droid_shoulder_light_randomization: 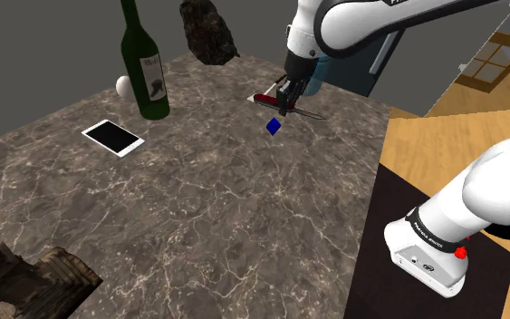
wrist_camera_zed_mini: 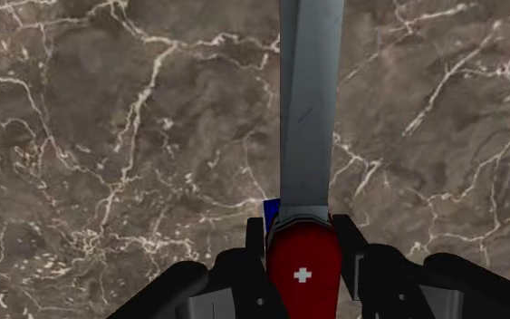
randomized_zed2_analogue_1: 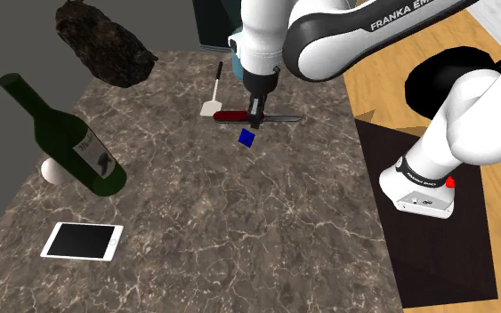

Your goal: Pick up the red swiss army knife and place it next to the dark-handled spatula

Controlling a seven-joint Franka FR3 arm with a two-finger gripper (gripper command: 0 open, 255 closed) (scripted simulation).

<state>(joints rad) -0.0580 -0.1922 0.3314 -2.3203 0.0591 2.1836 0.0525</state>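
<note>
**Arm and claw at the far side of the worktop.** The white arm (droid_shoulder_light_randomization: 361, 23) is extended from its stand (droid_shoulder_light_randomization: 398, 195) across the marbled worktop (droid_shoulder_light_randomization: 207, 208). The wrist is turned down so that the claw (droid_shoulder_light_randomization: 283, 101) points at the surface. The claw is closed on the red swiss army knife (wrist_camera_zed_mini: 303, 272), whose handle is clasped between the two black fingers (wrist_camera_zed_mini: 248, 249). The handle is glossy red and marked with a small white cross. A long grey blade (wrist_camera_zed_mini: 310, 118) is folded out and extends away from the claw. Whether the knife is clear of the surface cannot be told. In the second exterior view the knife is seen just beside the white head of the dark-handled spatula (randomized_zed2_analogue_1: 209, 109), with a small blue cube (randomized_zed2_analogue_1: 246, 138) near it on the near side.
</note>
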